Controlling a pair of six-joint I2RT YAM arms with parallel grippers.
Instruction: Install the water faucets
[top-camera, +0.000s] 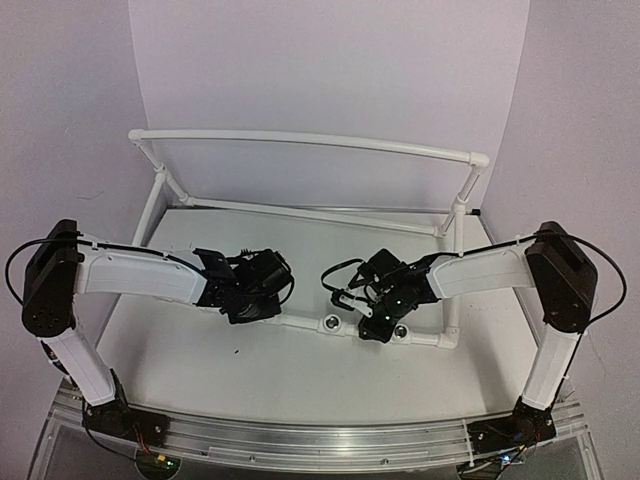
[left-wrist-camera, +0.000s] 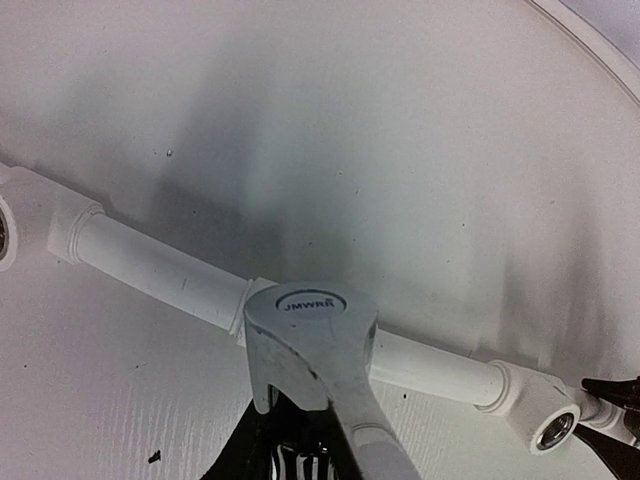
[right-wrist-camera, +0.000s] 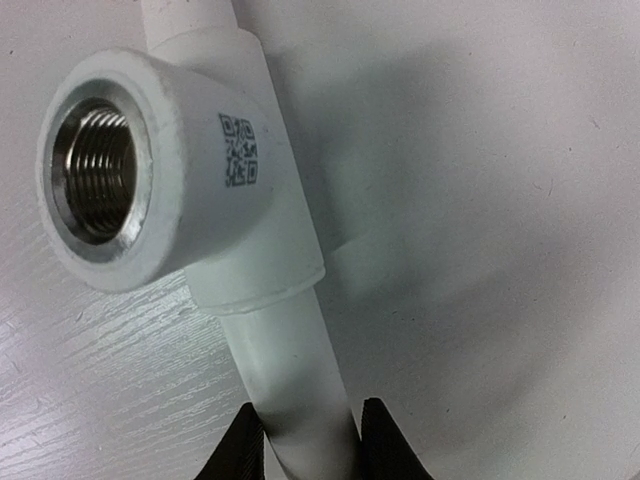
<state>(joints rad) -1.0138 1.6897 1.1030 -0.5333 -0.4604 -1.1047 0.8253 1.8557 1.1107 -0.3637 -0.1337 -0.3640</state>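
A shiny chrome water faucet (left-wrist-camera: 312, 338) with a round cap marked JMWRR stands at the bottom middle of the left wrist view, right over a fitting of the white pipe frame (left-wrist-camera: 150, 265). My left gripper (left-wrist-camera: 300, 440) is shut on the faucet from below; its dark fingers show only at the bottom edge. In the top view this gripper (top-camera: 252, 298) hides the faucet at the frame's front pipe (top-camera: 300, 324). My right gripper (right-wrist-camera: 305, 428) is shut on the white pipe (right-wrist-camera: 285, 370) just below a tee with a threaded silvery socket (right-wrist-camera: 95, 172). It sits at the front pipe's right part (top-camera: 373, 320).
Two open sockets (top-camera: 330, 323) (top-camera: 401, 330) face up on the front pipe. One of them shows at the right in the left wrist view. The frame's tall back rail (top-camera: 310, 143) and side posts (top-camera: 458, 215) stand behind both arms. The table is white.
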